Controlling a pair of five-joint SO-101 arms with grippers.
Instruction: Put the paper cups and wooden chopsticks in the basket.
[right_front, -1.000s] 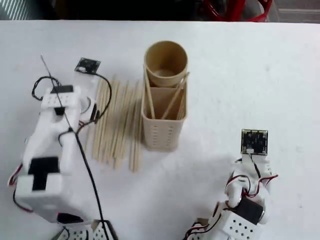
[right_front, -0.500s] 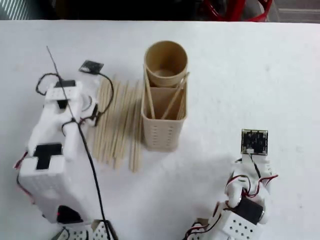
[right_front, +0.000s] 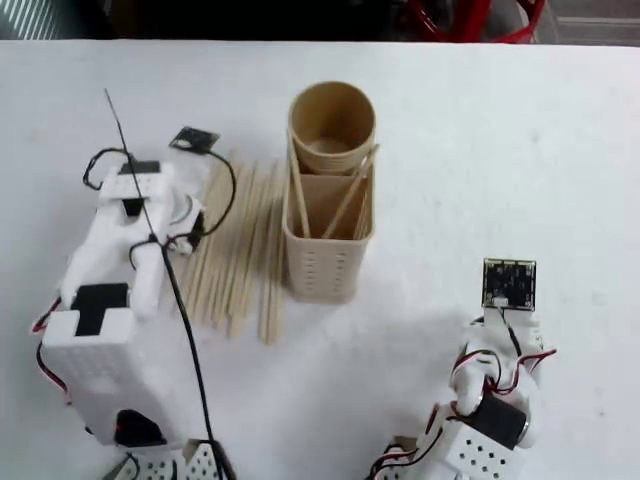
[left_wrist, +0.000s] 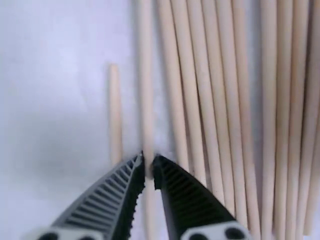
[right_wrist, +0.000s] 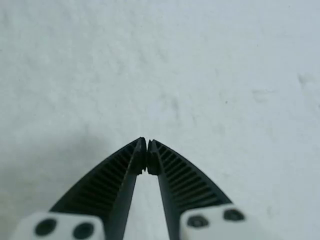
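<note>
A tan paper cup (right_front: 332, 118) stands in the far end of the beige perforated basket (right_front: 320, 272), with a few wooden chopsticks (right_front: 347, 200) leaning inside. Several loose chopsticks (right_front: 240, 245) lie in a pile on the table left of the basket. The left arm (right_front: 125, 235) sits over the pile's left edge. In the left wrist view my left gripper (left_wrist: 148, 162) is shut on one chopstick (left_wrist: 145, 95) at the pile's edge, low at the table. My right gripper (right_wrist: 146, 145) is shut on nothing, above bare table; its arm (right_front: 495, 400) is near the front right.
The white table (right_front: 500, 150) stretches wide to the right of and behind the basket. A black cable (right_front: 185, 340) trails from the left arm toward the front edge. Red objects (right_front: 460, 18) sit beyond the table's far edge.
The left arm has shifted away from the front edge and slightly right, bringing its wrist over the pile's left side. The right arm has not moved.
</note>
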